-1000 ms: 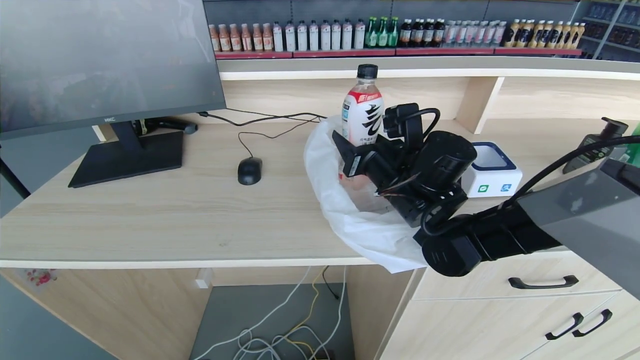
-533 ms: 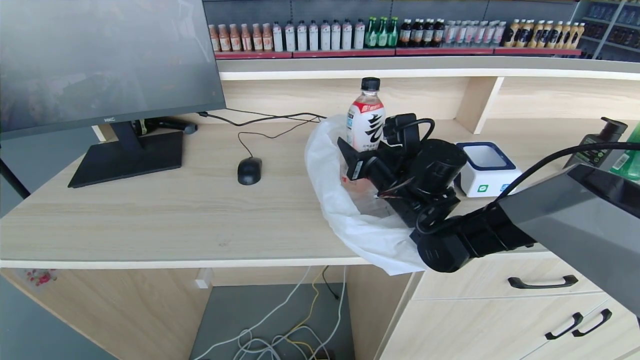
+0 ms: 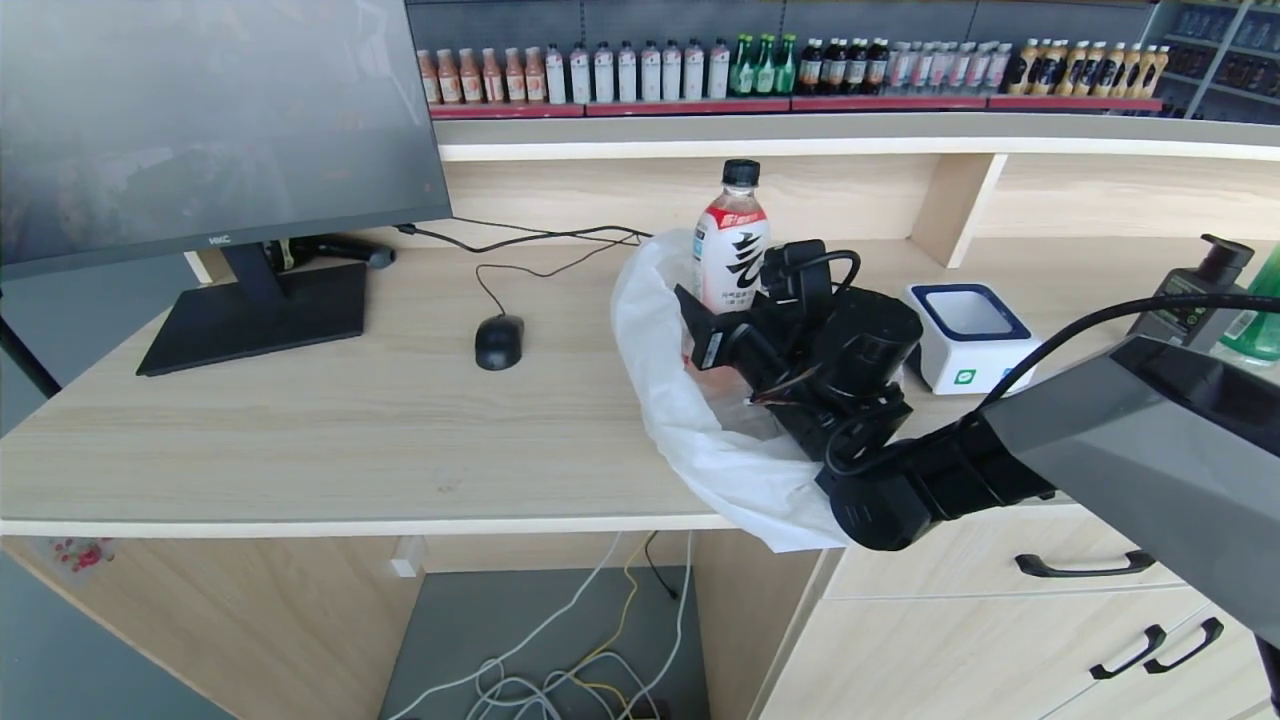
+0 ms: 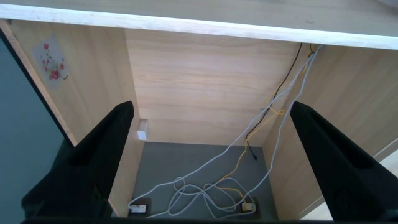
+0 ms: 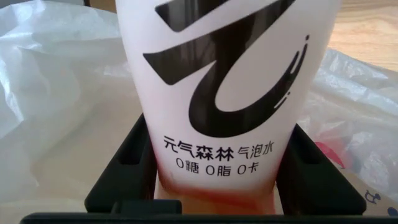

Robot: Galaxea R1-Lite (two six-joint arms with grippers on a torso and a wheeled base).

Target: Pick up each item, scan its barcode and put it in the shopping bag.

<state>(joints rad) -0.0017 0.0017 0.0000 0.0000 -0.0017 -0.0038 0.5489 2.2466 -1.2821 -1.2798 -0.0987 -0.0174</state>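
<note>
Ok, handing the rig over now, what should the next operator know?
Right gripper: shut on the bottle, held upright in the mouth of the shopping bag on the counter.
Left gripper: open, in front of the counter.
Done: bottle at the bag, not yet released; scan cannot be confirmed.
Left: release it, then scan and bag the pump bottle and green bottle right of the scanner.

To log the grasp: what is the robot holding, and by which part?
The right gripper holds the bottle by its lower body; the left gripper holds nothing.
</note>
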